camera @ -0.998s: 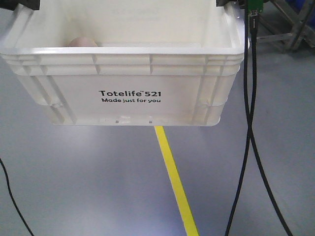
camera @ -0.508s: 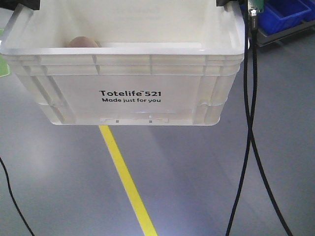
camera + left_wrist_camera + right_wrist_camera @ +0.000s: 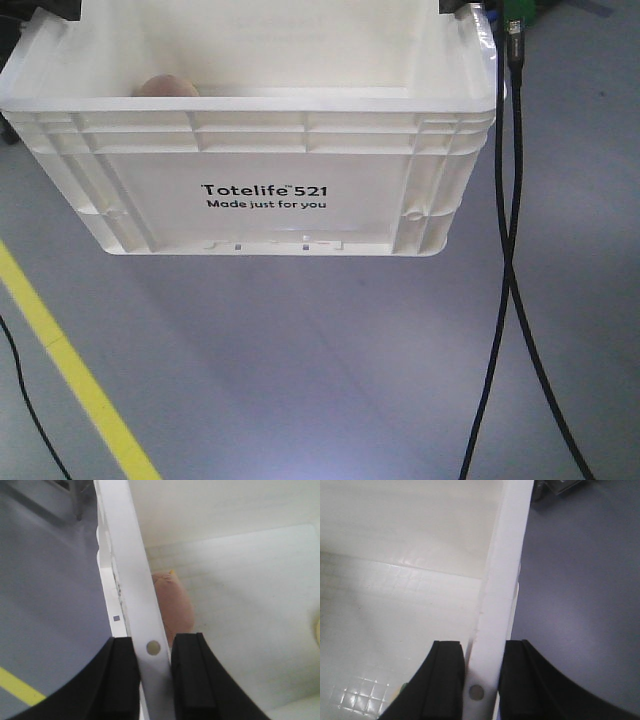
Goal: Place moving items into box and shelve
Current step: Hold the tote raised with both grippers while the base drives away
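Painted yellow floor stripe (image 3: pixel 70 370): it runs slantwise across the smooth grey floor (image 3: pixel 300 380) at the front view's lower left corner.

My left claw (image 3: pixel 153 652): clenched on the left side wall of the large white rectangular plastic crate (image 3: pixel 260 150). One black finger (image 3: pixel 120 680) sits outside the wall and the other inside, both pressed against it.

Pale pink-beige rounded soft toy (image 3: pixel 172 605): inside the crate, on its bottom, touching the left wall just ahead of my inner finger. From the front only its top shows over the near rim, towards the left corner.

Crate: upright and open-topped, with a ribbed rim and the black print "Totelife 521 Made just for you" facing the front camera. The grey floor shows below it.

Yellow soft toy (image 3: pixel 317 631): only a pale sliver shows on the crate bottom, well apart from the pink one.

My right claw (image 3: pixel 482 652): clamped on the crate's right side wall, one finger on each face.

Two black cables (image 3: pixel 510 300): they hang just right of the crate and cross each other.
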Controlling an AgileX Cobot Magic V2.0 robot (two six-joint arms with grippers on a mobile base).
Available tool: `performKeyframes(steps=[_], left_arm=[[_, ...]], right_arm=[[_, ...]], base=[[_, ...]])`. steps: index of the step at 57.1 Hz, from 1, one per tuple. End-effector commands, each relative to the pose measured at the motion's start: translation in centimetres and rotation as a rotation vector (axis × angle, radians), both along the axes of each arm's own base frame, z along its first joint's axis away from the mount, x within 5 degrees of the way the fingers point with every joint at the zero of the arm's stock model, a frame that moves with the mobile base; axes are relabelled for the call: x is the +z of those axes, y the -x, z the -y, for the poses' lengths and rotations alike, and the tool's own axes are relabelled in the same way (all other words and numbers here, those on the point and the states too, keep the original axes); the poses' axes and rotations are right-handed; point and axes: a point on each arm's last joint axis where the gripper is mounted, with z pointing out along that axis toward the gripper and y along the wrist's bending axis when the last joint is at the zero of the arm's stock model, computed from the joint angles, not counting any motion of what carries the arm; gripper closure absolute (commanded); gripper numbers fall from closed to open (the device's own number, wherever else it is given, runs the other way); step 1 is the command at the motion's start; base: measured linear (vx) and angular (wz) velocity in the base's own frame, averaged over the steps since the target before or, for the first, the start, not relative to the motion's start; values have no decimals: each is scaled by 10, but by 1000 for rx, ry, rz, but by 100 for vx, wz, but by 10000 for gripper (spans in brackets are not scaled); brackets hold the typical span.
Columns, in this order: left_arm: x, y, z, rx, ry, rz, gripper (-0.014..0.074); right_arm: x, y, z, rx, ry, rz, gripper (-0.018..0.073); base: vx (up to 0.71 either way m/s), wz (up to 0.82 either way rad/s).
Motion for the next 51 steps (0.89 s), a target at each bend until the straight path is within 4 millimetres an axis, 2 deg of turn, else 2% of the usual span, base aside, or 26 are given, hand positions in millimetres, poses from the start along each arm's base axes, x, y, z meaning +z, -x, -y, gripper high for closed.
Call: performKeyframes(steps=[1,51], left_arm=[[47,17,0,24,18,232,594],[46,17,0,25,18,230,594]], right_arm=[[50,15,12,-6,-5,251,563],[50,15,12,-6,-4,251,563]], base=[[47,-61],[47,-63]])
